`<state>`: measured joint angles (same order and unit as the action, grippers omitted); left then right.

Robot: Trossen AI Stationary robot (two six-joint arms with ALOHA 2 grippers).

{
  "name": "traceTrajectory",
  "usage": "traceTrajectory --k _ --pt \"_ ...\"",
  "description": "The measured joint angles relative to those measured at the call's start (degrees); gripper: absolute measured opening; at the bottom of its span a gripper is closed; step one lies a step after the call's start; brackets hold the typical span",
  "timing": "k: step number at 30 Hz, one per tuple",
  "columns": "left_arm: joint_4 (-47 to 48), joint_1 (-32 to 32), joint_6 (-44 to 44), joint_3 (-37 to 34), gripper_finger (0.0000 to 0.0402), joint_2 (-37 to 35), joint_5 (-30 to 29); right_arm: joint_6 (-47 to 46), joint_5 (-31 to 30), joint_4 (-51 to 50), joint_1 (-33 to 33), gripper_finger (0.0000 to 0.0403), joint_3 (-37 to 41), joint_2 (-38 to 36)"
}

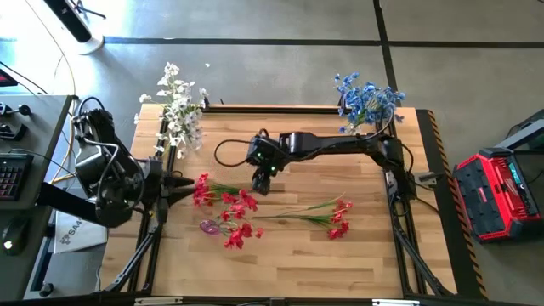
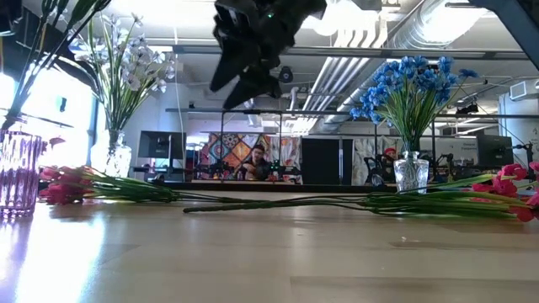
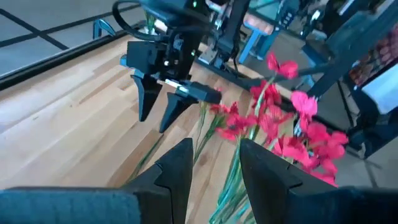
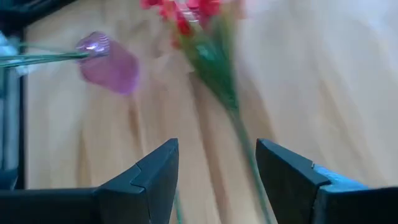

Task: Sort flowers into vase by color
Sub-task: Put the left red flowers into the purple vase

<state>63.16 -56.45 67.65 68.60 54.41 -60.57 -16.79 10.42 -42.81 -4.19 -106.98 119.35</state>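
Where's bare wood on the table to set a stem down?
Free: the near strip below the red artificial flowers, and the back middle between the white bouquet and blue bouquet. Crowded: centre-left around the small purple vase.

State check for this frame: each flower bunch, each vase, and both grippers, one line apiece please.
white flowers: upright in a vase, back left.
blue flowers: upright in a clear vase, back right.
red flowers: some in the purple vase, the others lying loose on the table.
purple vase: upright, holding red flowers.
left gripper: open, empty, beside the red flowers.
right gripper: open, empty, above the stems.
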Motion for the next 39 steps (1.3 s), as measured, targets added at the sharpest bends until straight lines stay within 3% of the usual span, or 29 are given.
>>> traceTrajectory --k 7,13,20,28,32,37,39 --pt "0.13 1.26 -1.07 0.0 0.0119 -2.6 -0.84 2.95 -1.22 -2.02 -3.14 0.0201 0.0 3.27" --pt "0.09 2.53 -1.92 0.0 0.0119 -2.81 -1.11 7.04 3.3 5.18 -2.62 0.0201 0.01 8.64" --pt "0.07 2.86 -2.84 0.0 0.0119 -2.81 -1.12 18.77 1.91 16.92 -0.26 0.0201 0.02 14.5" --pt "0.03 2.86 -2.82 0.0 0.0119 -2.84 -1.12 21.37 0.78 18.16 0.7 0.0193 0.02 18.39" --pt "0.02 2.86 -2.79 0.0 0.0119 -2.84 -1.12 20.18 -1.83 18.67 0.71 0.015 0.0 18.82" --pt "0.03 2.86 -2.36 0.0 0.0119 -2.84 -1.14 16.65 -1.06 18.21 0.22 0.0026 -0.09 18.86" --pt "0.02 2.86 -2.36 0.0 0.0119 -2.84 -1.33 14.14 -0.02 18.06 0.08 0.0013 -0.09 18.86"
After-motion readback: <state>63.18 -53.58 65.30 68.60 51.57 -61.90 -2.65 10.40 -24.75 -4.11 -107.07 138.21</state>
